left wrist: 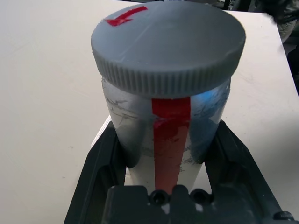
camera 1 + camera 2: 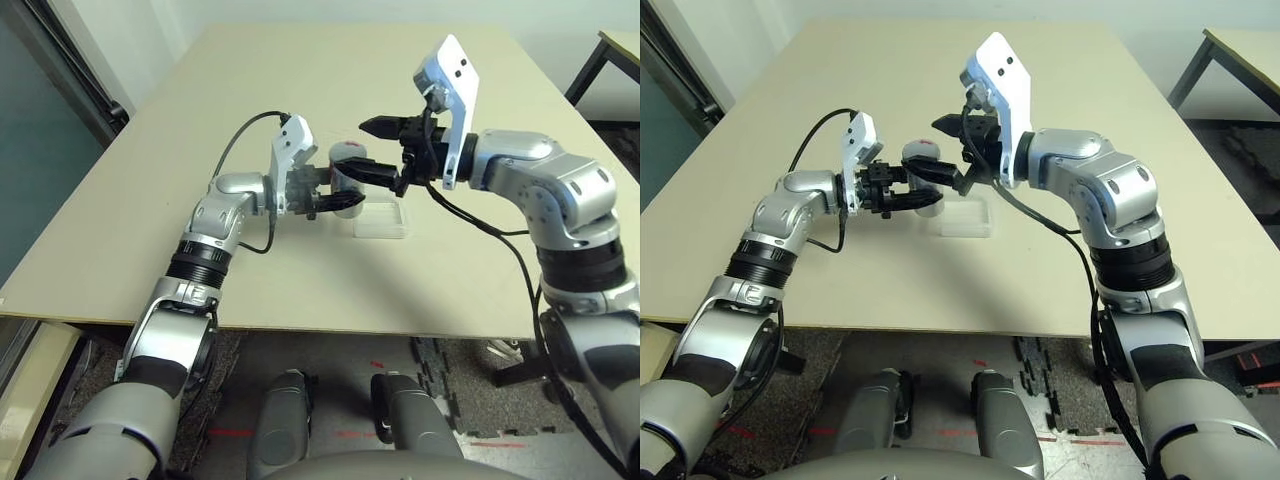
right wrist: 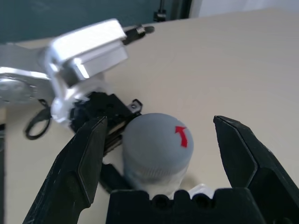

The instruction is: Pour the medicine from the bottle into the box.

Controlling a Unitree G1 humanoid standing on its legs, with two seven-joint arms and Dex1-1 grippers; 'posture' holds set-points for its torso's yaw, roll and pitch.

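The silver-grey bottle stands upright a little above the table, with my left gripper shut on its body. The left wrist view shows the red stripe down the bottle and its grey ribbed cap screwed on, marked with a red arrow. My right gripper is open, one finger on each side of the cap with gaps showing. The clear box lies on the table just right of the bottle, under the right gripper. The medicine is hidden inside the bottle.
The beige table stretches far behind and to both sides. Its front edge is close to my body. A second table's corner stands at the back right. Black cables hang from both wrists.
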